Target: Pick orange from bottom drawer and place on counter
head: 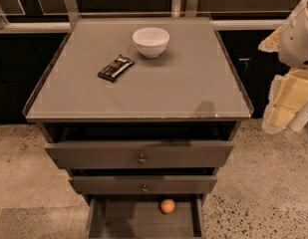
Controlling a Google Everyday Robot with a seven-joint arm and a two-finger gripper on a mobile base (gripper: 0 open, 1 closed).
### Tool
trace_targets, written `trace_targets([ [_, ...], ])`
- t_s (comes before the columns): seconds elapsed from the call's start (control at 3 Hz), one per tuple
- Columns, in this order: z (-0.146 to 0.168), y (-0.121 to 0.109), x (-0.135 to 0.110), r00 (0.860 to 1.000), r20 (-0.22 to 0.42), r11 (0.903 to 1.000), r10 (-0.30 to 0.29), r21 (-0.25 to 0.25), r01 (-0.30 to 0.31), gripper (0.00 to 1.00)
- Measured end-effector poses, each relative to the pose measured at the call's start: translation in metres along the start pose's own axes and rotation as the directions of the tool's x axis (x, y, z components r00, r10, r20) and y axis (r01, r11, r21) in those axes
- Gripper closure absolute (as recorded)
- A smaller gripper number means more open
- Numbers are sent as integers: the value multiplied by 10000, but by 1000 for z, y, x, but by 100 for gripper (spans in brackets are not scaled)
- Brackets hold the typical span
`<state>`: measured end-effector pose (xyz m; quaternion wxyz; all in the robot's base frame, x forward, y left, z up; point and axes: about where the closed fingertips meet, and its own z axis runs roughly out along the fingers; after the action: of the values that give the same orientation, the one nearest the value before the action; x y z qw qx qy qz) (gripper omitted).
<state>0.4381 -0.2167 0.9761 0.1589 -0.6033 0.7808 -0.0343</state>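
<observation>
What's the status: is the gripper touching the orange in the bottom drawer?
Apart. The camera view shows the gripper at the picture's right edge beside the counter, well above the orange lying in the open bottom drawer.

Grey matte counter [158, 91] with a thin raised rim. A white bowl [151, 42] stands upright at far centre. A dark flat packet [115, 67] lies to its near left, close by but not touching. The gripper [282, 103] hangs beyond the counter's right edge.
</observation>
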Motion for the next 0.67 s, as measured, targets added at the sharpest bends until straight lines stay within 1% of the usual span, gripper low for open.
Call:
trace_targets([
  [0.33, 0, 0, 0, 10000, 0, 10000, 0, 0, 0, 0],
  [0.67, 8, 9, 7, 9989, 457, 9997, 66, 235, -77, 0],
])
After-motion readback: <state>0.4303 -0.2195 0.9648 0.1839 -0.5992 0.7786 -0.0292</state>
